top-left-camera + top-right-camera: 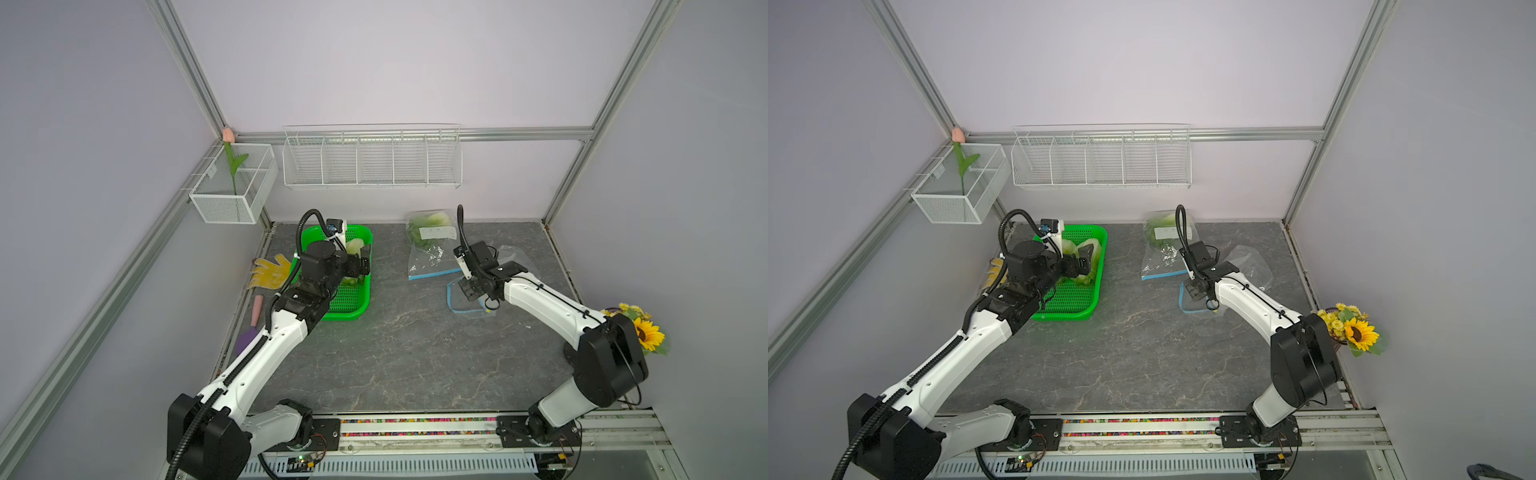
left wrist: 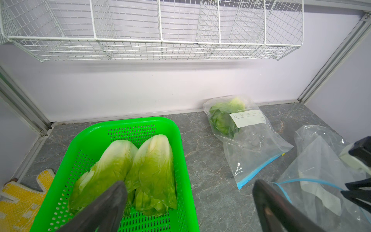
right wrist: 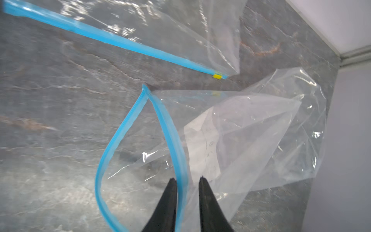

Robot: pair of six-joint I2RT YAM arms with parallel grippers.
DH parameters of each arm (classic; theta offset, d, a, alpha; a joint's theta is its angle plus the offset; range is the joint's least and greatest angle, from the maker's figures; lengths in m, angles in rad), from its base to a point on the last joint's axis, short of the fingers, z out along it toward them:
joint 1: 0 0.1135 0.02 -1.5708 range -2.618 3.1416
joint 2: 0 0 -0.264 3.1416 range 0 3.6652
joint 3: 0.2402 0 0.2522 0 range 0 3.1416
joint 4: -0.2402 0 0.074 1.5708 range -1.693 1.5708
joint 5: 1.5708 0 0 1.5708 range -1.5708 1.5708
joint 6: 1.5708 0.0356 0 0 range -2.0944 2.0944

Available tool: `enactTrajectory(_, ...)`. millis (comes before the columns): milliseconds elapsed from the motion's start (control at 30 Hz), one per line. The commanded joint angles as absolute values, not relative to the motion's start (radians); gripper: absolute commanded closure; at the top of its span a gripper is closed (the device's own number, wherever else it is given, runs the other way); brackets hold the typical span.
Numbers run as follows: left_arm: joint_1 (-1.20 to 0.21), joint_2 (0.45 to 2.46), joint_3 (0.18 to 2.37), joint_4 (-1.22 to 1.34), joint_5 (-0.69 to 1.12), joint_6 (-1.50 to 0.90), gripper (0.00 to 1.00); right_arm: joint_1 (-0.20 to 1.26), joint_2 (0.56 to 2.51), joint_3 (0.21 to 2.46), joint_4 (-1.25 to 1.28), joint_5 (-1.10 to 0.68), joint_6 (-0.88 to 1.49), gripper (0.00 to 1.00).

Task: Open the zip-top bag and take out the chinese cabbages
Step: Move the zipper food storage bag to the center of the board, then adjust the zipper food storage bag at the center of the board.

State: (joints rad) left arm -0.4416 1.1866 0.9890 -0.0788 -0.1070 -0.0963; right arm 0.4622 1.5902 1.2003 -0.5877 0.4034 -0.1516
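Right gripper: fingers nearly meet astride empty bag lip, pinch unclear; film could slip free. Left gripper gapes; full bag, bench back edge, looks zipped.

Bright, even light; glare on the opened bag, right wrist view blurred.

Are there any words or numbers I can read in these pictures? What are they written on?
No words or numbers can be read anywhere.
Closed bag label: tiny drawings and faint print on a white patch, too small to read.
Open bag label: faint marks on a white patch seen through the plastic, too blurred to read.
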Motion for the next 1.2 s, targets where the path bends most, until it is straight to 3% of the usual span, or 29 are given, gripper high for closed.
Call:
enactTrajectory(0, -0.443, 1.199, 0.991, -0.057, -0.101, -0.089, 0.01, 0.421, 1.571, 1.213, -0.596, 0.496, -0.318, 0.78)
enactTrajectory(200, -0.444, 1.205, 0.997, -0.057, -0.082, -0.100, 0.01, 0.314, 1.595, 1.216, -0.559, 0.586, -0.400, 0.77)
enactTrajectory(300, -0.443, 1.224, 0.997, -0.041, -0.035, -0.100, 0.01, 0.300, 1.572, 1.209, -0.557, 0.569, -0.389, 0.69)
enactTrajectory(467, -0.516, 1.360, 1.093, -0.094, -0.072, -0.140, 0.01, 0.301, 1.448, 1.172, -0.510, 0.328, -0.255, 0.23)
enactTrajectory(567, -0.597, 1.478, 1.189, -0.134, -0.136, -0.159, 0.01, 0.297, 1.361, 1.106, -0.417, 0.177, -0.142, 0.06)
enactTrajectory(633, -0.618, 1.566, 1.274, -0.182, -0.159, -0.269, 0.01, 0.289, 1.310, 1.050, -0.336, 0.084, -0.036, 0.00)
enactTrajectory(900, -0.659, 1.917, 1.668, -0.450, -0.142, -0.687, 0.01, 0.270, 1.202, 0.903, -0.131, -0.086, 0.175, 0.05)
enactTrajectory(1167, -0.659, 2.181, 1.941, -0.686, -0.073, -0.790, 0.06, 0.236, 1.156, 0.885, -0.144, -0.084, 0.165, 0.05)
